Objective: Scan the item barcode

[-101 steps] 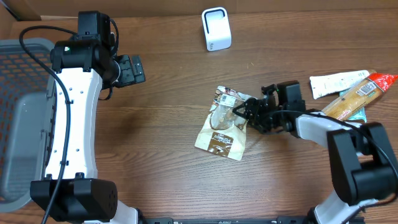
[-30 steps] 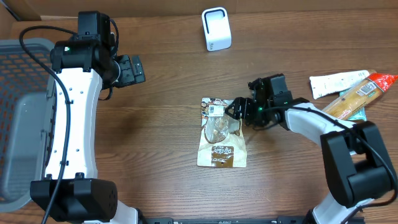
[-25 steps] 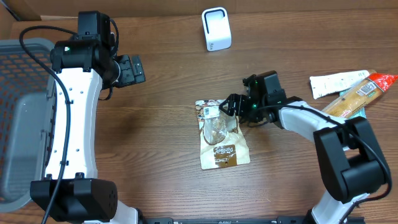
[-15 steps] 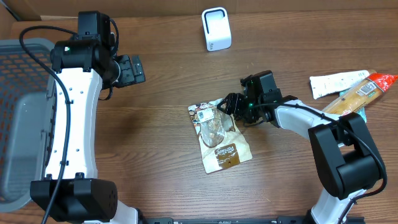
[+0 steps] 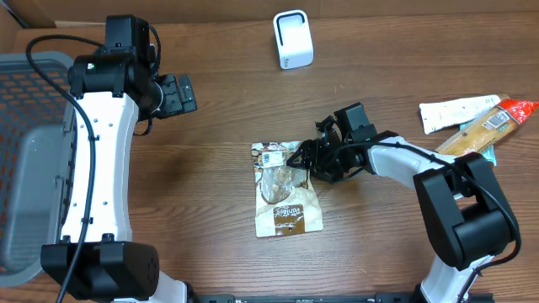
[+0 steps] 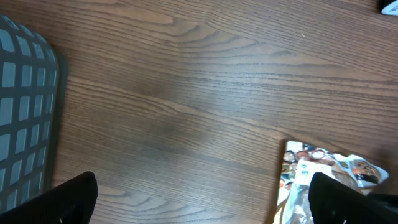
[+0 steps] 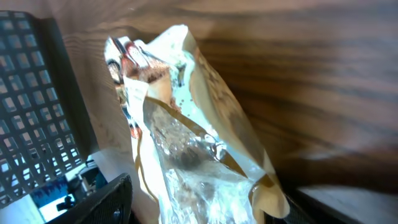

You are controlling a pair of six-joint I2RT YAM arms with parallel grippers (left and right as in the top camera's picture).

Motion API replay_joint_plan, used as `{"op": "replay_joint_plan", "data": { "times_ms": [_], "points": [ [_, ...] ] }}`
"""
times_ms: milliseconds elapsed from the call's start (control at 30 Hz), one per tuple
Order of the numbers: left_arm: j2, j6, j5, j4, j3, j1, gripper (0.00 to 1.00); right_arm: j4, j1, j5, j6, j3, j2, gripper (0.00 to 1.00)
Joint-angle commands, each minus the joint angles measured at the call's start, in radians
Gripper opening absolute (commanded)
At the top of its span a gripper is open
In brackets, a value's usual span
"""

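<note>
The item is a brown and white snack pouch (image 5: pixel 285 198) with a clear window, lying at the table's middle, its white barcode label (image 5: pixel 271 155) facing up at its top left corner. My right gripper (image 5: pixel 310 160) is closing on the pouch's upper right edge. In the right wrist view the crinkled pouch (image 7: pixel 186 137) fills the space between the fingers of the right gripper (image 7: pixel 211 205). The white scanner (image 5: pixel 293 39) stands at the far edge. My left gripper (image 5: pixel 181 93) hangs open at the far left, and in its wrist view the left gripper (image 6: pixel 202 202) holds nothing, with the pouch (image 6: pixel 323 180) at lower right.
A grey mesh basket (image 5: pixel 25 168) stands along the left edge, its corner (image 6: pixel 25 124) also in the left wrist view. Other packages lie at the right: a white tube-like pack (image 5: pixel 459 112) and a long brown pack with a red end (image 5: pixel 488 130).
The right gripper has moved left and narrowed on the pouch's edge. The pouch has slid left and turned with it. The left arm has not moved.
</note>
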State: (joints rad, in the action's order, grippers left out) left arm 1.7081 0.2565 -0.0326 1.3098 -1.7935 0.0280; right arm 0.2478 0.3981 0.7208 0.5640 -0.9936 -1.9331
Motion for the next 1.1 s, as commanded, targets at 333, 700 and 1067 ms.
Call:
{"op": "replay_joint_plan", "data": {
  "times_ms": [333, 700, 1067],
  "points": [
    [0.007, 0.013, 0.008, -0.002, -0.002, -0.003, 0.99, -0.28, 0.103, -0.203, -0.011, 0.083, -0.159, 0.44],
    [0.007, 0.013, 0.007, -0.002, -0.002, -0.003, 1.0, -0.232, 0.051, -0.023, -0.012, 0.058, -0.126, 0.04],
    [0.007, 0.013, 0.008, -0.002, -0.002, -0.003, 1.0, 0.145, -0.007, -0.014, -0.15, -0.051, 0.151, 0.04]
  ]
}}
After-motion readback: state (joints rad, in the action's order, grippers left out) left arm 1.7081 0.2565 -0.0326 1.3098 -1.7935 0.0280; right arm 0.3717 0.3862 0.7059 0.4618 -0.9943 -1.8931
